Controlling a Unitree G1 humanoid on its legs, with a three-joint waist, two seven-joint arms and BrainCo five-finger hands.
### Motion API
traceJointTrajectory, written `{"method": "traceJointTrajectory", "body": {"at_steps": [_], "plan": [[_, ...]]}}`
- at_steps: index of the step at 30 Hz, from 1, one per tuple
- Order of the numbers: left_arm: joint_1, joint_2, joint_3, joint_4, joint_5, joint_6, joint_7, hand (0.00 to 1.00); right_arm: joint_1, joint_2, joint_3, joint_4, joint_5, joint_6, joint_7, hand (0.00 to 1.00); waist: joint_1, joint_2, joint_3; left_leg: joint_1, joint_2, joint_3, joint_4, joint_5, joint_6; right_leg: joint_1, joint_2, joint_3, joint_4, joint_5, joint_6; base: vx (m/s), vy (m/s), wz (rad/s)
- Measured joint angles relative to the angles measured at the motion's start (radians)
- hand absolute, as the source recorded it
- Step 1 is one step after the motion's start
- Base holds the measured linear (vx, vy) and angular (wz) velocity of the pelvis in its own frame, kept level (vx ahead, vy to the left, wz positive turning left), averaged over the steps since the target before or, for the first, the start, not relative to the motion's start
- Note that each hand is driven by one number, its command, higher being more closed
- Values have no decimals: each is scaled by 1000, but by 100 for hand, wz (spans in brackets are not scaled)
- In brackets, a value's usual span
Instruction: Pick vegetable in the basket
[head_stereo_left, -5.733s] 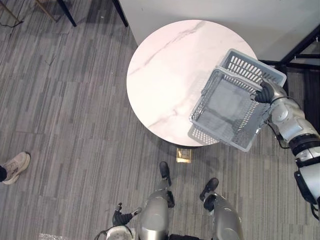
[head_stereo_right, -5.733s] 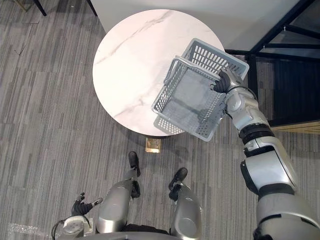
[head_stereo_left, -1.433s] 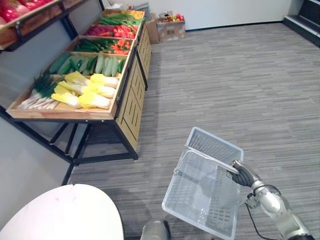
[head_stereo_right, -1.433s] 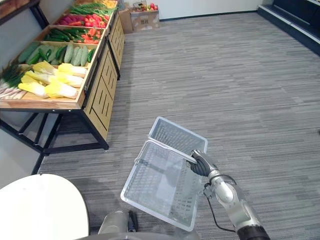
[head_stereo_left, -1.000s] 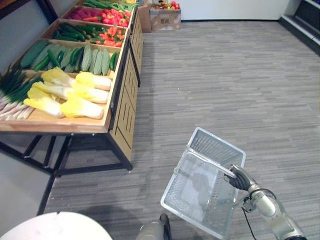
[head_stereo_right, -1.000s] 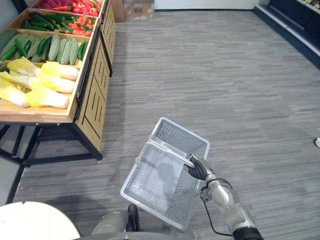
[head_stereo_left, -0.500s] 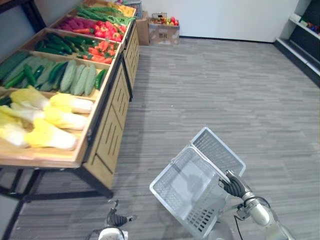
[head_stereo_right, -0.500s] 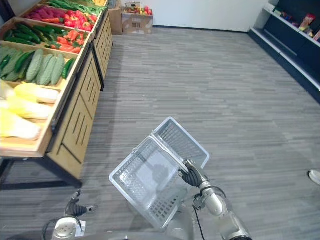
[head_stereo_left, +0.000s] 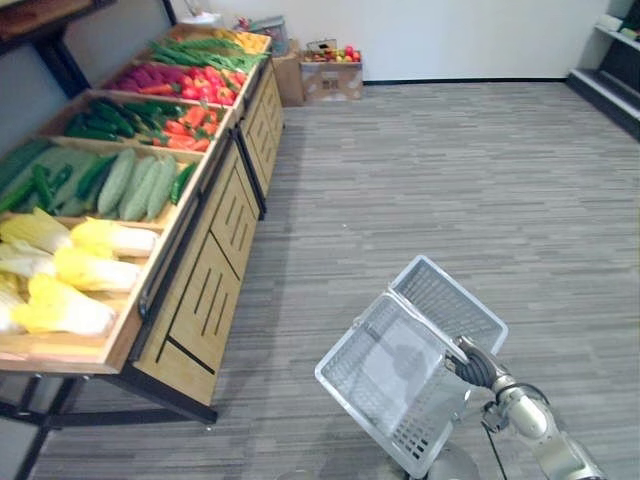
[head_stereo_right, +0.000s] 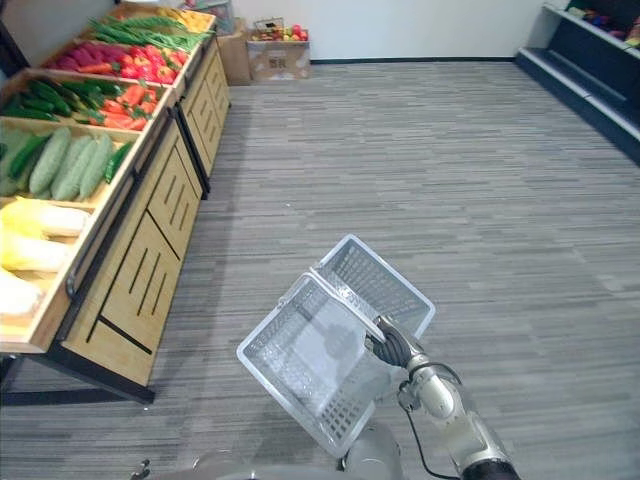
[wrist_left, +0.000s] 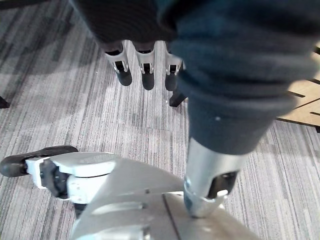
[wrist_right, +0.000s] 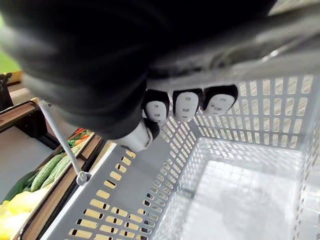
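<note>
Empty grey basket (head_stereo_left: 445, 305), tilted and carried above the carpeted floor (head_stereo_left: 450, 170), well apart from the wooden stand (head_stereo_left: 205, 300) on my left. On that stand lay the vegetables: pale cabbages (head_stereo_left: 85, 270) nearest me, cucumbers (head_stereo_left: 135, 185) behind them, red peppers (head_stereo_left: 195, 115) further along. I judged the step in hand to be the approach. To do it well, I would bring the basket close beside the stand's front edge without touching it. I would then level it so the mouth faced up before reaching for the nearest cabbage with the free hand. My right hand (head_stereo_left: 468, 365) was clenched round the basket's wire handle (wrist_right: 62, 145), its fingers (wrist_right: 182, 105) curled over it. My left hand (wrist_left: 146, 75) hung toward the floor, fingers straight and relaxed, grasping nothing
</note>
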Motion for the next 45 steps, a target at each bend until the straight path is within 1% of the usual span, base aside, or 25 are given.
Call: {"method": "traceJointTrajectory", "body": {"at_steps": [2, 5, 8, 10, 11, 13, 15, 17, 19, 20, 21, 23, 24, 26, 28, 30, 31, 33, 35, 36, 37, 39, 40, 42, 45], "plan": [[3, -2, 5, -7, 16, 0, -10, 0, 0, 7, -23, 0, 0, 6, 0, 100, 3, -8, 5, -85, -31, 84, 48, -99, -5, 77, -23, -49, -71, 2, -10, 250, -78, 68], [31, -4, 5, -8, 63, 23, -29, 0, 1, 7, -27, 0, 0, 6, -2, 100, 6, -20, 4, -116, -106, 261, -151, -138, -5, 190, -36, -135, -162, 12, 7, 278, -52, 66], [44, -20, 4, -8, 82, 55, -48, 0, 11, 8, -52, 4, -2, 5, -12, 100, 7, -21, 3, -130, -221, 336, -467, -100, -35, 252, -36, -209, -215, 20, 37, 217, 47, 64], [67, -28, 4, -7, 88, 66, -52, 0, 13, 7, -65, 27, -3, 5, -22, 100, 31, -18, 1, -124, -284, 320, -688, 37, -45, 275, -24, -216, -229, 11, 74, 286, 174, 21], [75, -27, 6, -7, 88, 66, -51, 0, 13, 11, -63, 32, -3, 4, -23, 100, 39, -16, 0, -110, -287, 323, -700, 71, -24, 285, -20, -207, -232, 7, 81, 228, 157, -8], [83, -18, 10, -7, 89, 65, -46, 0, 9, 20, -49, 51, -3, -24, -26, 100, 53, -63, 2, -98, -314, 348, -673, 20, 19, 318, -28, -194, -284, 15, 101, 252, 130, -7], [81, -23, 14, -7, 91, 65, -47, 0, 5, 19, -49, 53, -3, -49, -23, 100, 51, -80, -3, -94, -334, 362, -641, -23, 38, 334, -52, -185, -297, 18, 110, 256, 150, -9], [77, -16, 18, -18, 92, 65, -47, 0, 5, 20, -51, 52, -3, -63, -11, 100, 46, -92, -15, -82, -374, 364, -640, -63, 56, 342, -95, -175, -275, 5, 146, 230, 161, -4], [73, -19, 17, -55, 84, 76, -51, 0, 17, 19, -58, 51, -3, -70, -9, 100, 31, -94, -30, -56, -424, 352, -644, -111, 81, 310, -180, -145, -109, -12, 192, 256, 177, 24], [73, -16, 9, -58, 85, 77, -54, 0, 17, 20, -59, 50, -2, -67, -9, 100, 26, -100, -33, -48, -432, 346, -649, -117, 82, 273, -209, -125, -11, -10, 192, 260, 167, 46], [72, -5, -9, -70, 85, 77, -59, 0, 5, 21, -60, 45, -2, -67, -9, 100, 21, -92, -42, -23, -457, 322, -665, -123, 81, 176, -275, -58, 229, 33, 187, 208, 116, 38], [64, 19, -40, -102, 84, 79, -58, 0, 6, 34, -59, 52, -2, -67, -9, 100, 9, -107, -52, 8, -483, 253, -684, -129, 99, 44, -307, 60, 492, 114, 177, 340, 78, 92], [49, 33, -59, -125, 67, 85, -50, 0, 10, 48, -59, 58, -4, -67, -12, 100, -6, -107, -51, 20, -481, 189, -684, -127, 109, 1, -268, 86, 586, 78, 139, 408, 11, 130], [22, 35, -70, -152, 26, 87, -44, 0, 21, 62, -57, 58, -14, -66, -27, 100, -10, -100, -47, 47, -473, 116, -686, -121, 105, -35, -195, 89, 577, 1, 97, 390, -71, 137], [-3, 29, -74, -165, 5, 85, -43, 0, 29, 77, -58, 69, -34, -66, -64, 100, -11, -93, -43, 68, -458, 28, -688, -121, 103, -52, -117, 78, 445, -39, 41, 340, -152, 142], [-31, 15, -79, -176, 0, 75, -43, 0, 32, 80, -76, 104, -40, -64, -94, 100, -15, -51, -23, 84, -405, -107, -681, -133, 77, -70, -22, 86, 199, -43, 34, 292, -222, 159], [-34, 14, -80, -179, 0, 74, -43, 0, 37, 81, -87, 107, -40, -64, -100, 100, -15, -46, -20, 83, -399, -142, -681, -135, 72, -82, -13, 108, 134, -34, 48, 273, -258, 156], [-31, 20, -74, -160, 0, 75, -42, 0, 31, 82, -119, 149, -40, -61, -123, 100, -10, -62, -10, 83, -386, -259, -650, -169, 24, -113, -16, 249, -76, 3, 94, 290, -337, 152], [-20, 31, -59, -134, -1, 76, -42, 0, 31, 88, -136, 178, -38, -50, -125, 100, -7, -81, -4, 80, -381, -328, -605, -211, -17, -96, -20, 332, -206, 44, 108, 304, -479, 129], [2, 55, -17, -110, -9, 79, -42, 0, 28, 101, -138, 193, -32, -23, -120, 100, -5, -103, 9, 77, -374, -369, -540, -270, -68, -60, -24, 366, -243, 129, 140, 285, -530, 117], [8, 54, -11, -91, -9, 80, -44, 0, 27, 104, -146, 207, -31, -11, -118, 100, -4, -103, 11, 75, -354, -368, -517, -285, -75, -53, -11, 352, -211, 146, 136, 314, -573, 139], [34, 45, 6, -66, -9, 83, -44, 0, 29, 117, -186, 222, -20, 29, -113, 100, -2, -77, 8, 85, -298, -343, -492, -292, -85, -42, 15, 309, -104, 111, 113, 257, -398, 95], [52, 34, 23, -62, -7, 89, -44, 0, 25, 113, -205, 228, -11, 44, -96, 100, 14, -62, 6, 96, -265, -339, -503, -289, -92, -42, 29, 280, -64, 72, 97, 175, -243, 49], [67, 8, 67, -41, -6, 105, -41, 0, 4, 100, -212, 255, 0, 51, -77, 100, 32, -43, -6, 113, -231, -318, -524, -253, -131, -40, 44, 247, -38, 35, 77, 217, -265, 35], [81, -30, 101, -16, -8, 112, -39, 0, 1, 95, -215, 287, 18, 77, -47, 100, 26, -44, -8, 81, -222, -258, -438, -181, -137, 36, 35, 193, -82, 18, 69, 149, -171, 44]]}}
